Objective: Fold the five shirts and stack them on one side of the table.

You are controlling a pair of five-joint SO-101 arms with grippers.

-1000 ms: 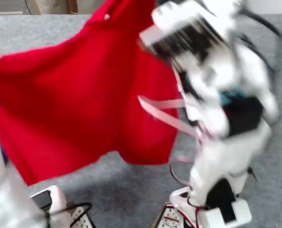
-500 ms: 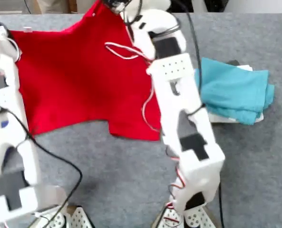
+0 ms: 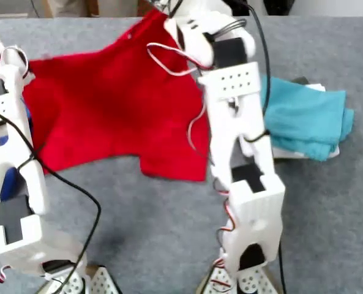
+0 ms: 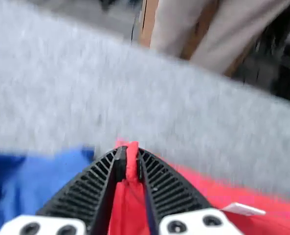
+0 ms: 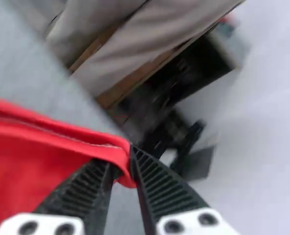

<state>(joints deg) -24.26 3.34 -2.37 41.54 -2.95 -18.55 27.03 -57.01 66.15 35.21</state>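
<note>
Fingers on both arms are pressed together on cloth. The left fingers (image 4: 93, 183) pinch a fold of the red shirt (image 3: 108, 116) at its far left corner, and the right fingers (image 5: 159, 185) nip its hemmed edge at the far side of the surface (image 3: 157, 239). Held at these two points, the red shirt lies opened out and unfolded over the far left and middle of the surface. Its near edge rests on the grey cover, and its far edge is lifted well up where the fingers hold it.

At the right side, well apart from the red shirt, sits a stack with a folded teal shirt (image 3: 303, 116) on top of a white one (image 3: 316, 88). Something dark shows at the stack's far edge, but I cannot tell whether it is another shirt. A blue shirt (image 3: 8, 184) lies just beside the left arm, partly hidden, and it does not look folded.

By my reading, at least two shirts are folded and stacked. The red one is spread ready for its first fold, and the blue one waits. The fifth may be in the stack or hidden. So the job looks close to half done.
</note>
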